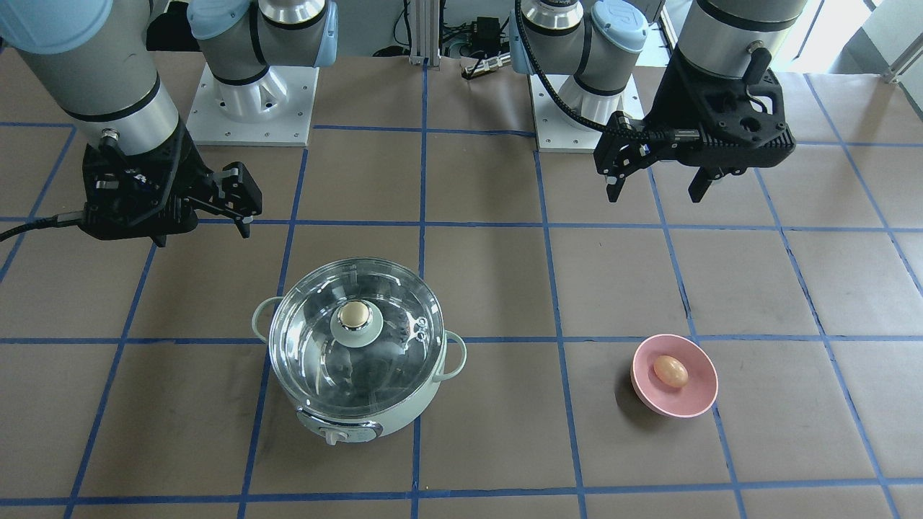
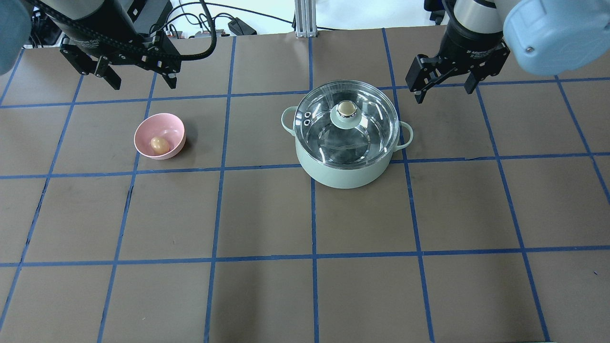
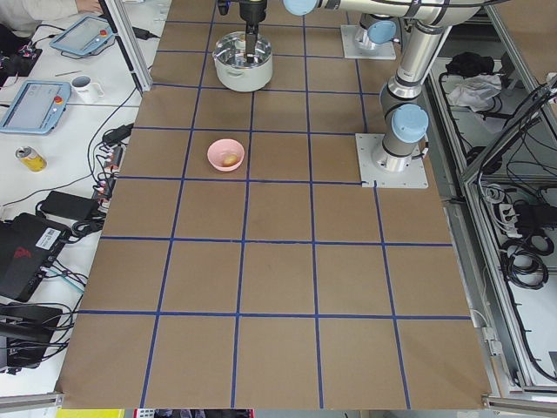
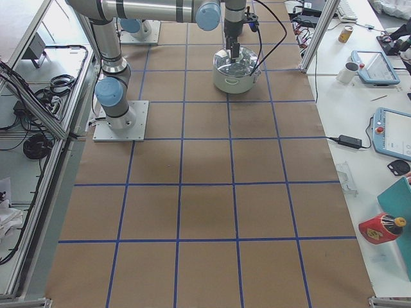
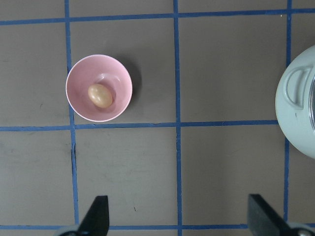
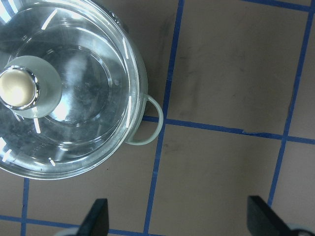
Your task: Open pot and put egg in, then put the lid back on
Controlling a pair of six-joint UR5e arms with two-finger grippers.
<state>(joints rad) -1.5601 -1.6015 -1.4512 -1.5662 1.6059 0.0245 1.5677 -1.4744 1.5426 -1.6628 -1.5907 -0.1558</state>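
**Both jaws spread and empty; lid on pot, egg in bowl**

- Left gripper [image 2: 143, 84]: jaws spread wide, nothing between them. It hangs in the air above the table [image 2: 267, 214], apart from everything on it.
- Left wrist view: both fingertips [image 5: 97, 216] sit at the bottom edge over bare table. The pink bowl [image 5: 81, 98] is further up the frame, toward the left.
- Right gripper [image 2: 444, 93]: jaws also spread, holding nothing. It hovers just off the pot's right side and touches neither the pot nor the lid.
- Right wrist view: fingertips [image 6: 98, 219] are over bare table. The lid and one loop handle [image 6: 150, 123] fill the upper left.
- The egg [image 2: 159, 145] lies in the pink bowl on the robot's left half of the table, well apart from the pot.
- The pot [image 2: 343, 174] stands upright right of centre, with its control knob [image 1: 333, 435] facing the operators' side.
- The lid [image 2: 352, 138] sits seated on the pot rim, knob [image 2: 346, 110] up. The two vent rings [image 2: 307, 118] are near the rim on the robot's left. The steel interior shows through the glass.
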